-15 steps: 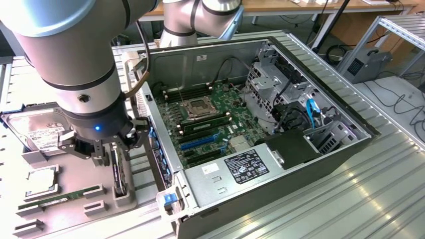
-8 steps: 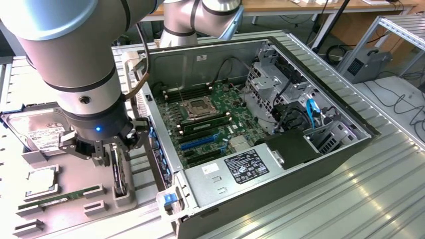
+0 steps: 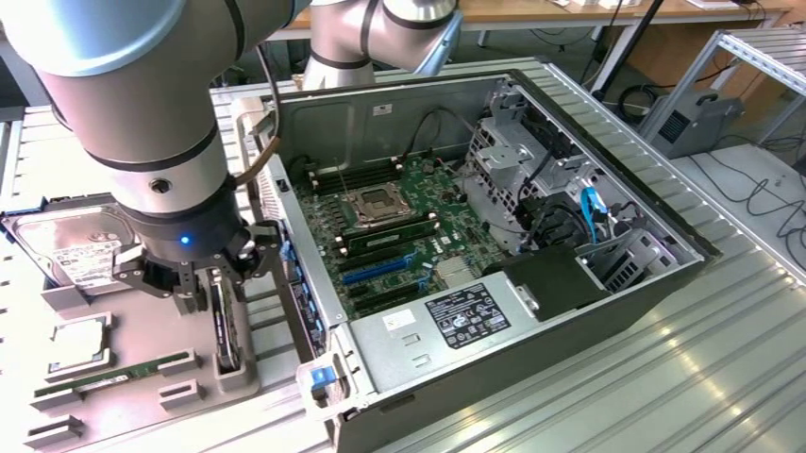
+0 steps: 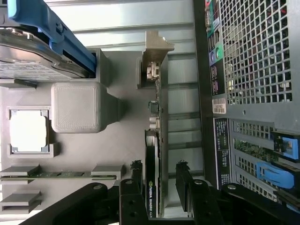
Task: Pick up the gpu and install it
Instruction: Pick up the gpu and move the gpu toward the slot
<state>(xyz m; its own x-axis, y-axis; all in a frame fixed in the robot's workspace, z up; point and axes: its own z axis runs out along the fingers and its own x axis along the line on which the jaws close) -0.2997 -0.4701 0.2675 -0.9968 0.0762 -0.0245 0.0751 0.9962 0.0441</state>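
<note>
Pincer (image 4: 159,166) apart w/ 2 fingers (image 4: 136,171) straddling 1 gpu (image 4: 151,157), upright on grey tray (image 4: 84,154).

Your worktop (image 3: 705,368), a bed of ribbed aluminium slats, catches a bright sheen of light toward the exterior view's right. Beyond its far edge you see a wooden desk (image 3: 554,13) with dark leads hanging below it. At the exterior view's right stands a bare metal frame (image 3: 762,47). Beside it a grey box (image 3: 690,121) sits on the pale floor (image 3: 737,165), where black cables (image 3: 765,193) lie in loose loops.
</note>
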